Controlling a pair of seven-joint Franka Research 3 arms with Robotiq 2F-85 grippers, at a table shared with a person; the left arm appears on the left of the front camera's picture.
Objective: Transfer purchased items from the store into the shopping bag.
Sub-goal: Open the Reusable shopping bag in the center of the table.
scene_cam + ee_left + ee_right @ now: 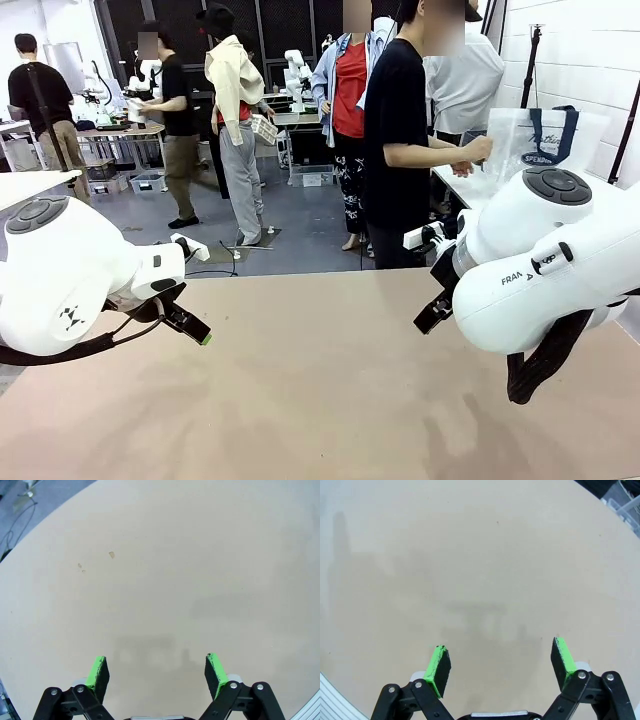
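Left, right wrist views: jaws wide, empty.

The left arm [60, 275] and right arm [560, 260] hover, left fingers [97, 672] and right fingers [439, 666] spread wide, empty.

Table [175, 555] beige; shopping bag [520, 140] translucent whitish, navy-handled; fingers [97, 672] black, green-padded.
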